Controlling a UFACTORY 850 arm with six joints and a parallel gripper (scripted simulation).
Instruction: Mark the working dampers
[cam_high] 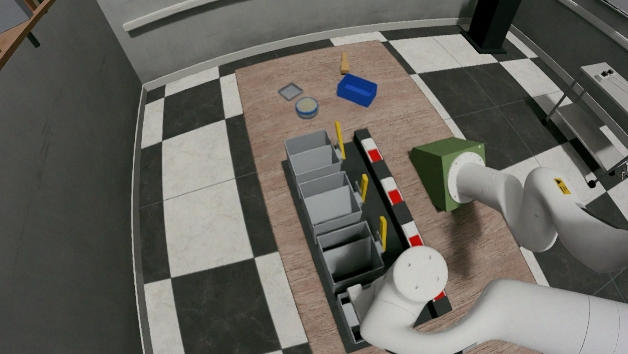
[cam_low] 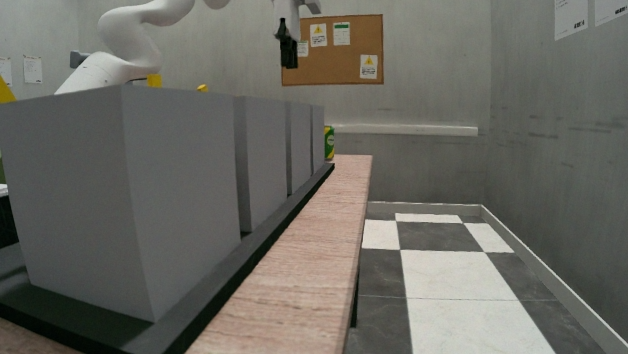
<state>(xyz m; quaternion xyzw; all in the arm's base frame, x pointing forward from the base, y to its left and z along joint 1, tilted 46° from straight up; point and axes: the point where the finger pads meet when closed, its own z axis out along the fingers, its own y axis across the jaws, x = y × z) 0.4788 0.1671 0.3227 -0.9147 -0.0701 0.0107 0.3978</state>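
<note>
Four grey duct dampers stand in a row on a dark base: the far one [cam_high: 312, 152], the second [cam_high: 332, 200], the third [cam_high: 352, 252], and the nearest [cam_high: 350, 310], which is partly hidden by my arm. Yellow levers [cam_high: 339, 139] [cam_high: 364, 186] [cam_high: 383, 231] stand upright beside the first three. The slider strip [cam_high: 395, 196] shows red at all the spots I can see, with white covers beside them. My gripper [cam_low: 289, 50] hangs high above the row, partly open and empty. In the overhead view it is hidden under my wrist [cam_high: 419, 274].
A blue bin [cam_high: 356, 90], a round tin [cam_high: 306, 107], a grey square plate [cam_high: 290, 91] and a small wooden block [cam_high: 344, 64] lie at the table's far end. My green base block [cam_high: 442, 170] stands right of the sliders. A green and yellow can [cam_low: 329, 142] stands behind the dampers.
</note>
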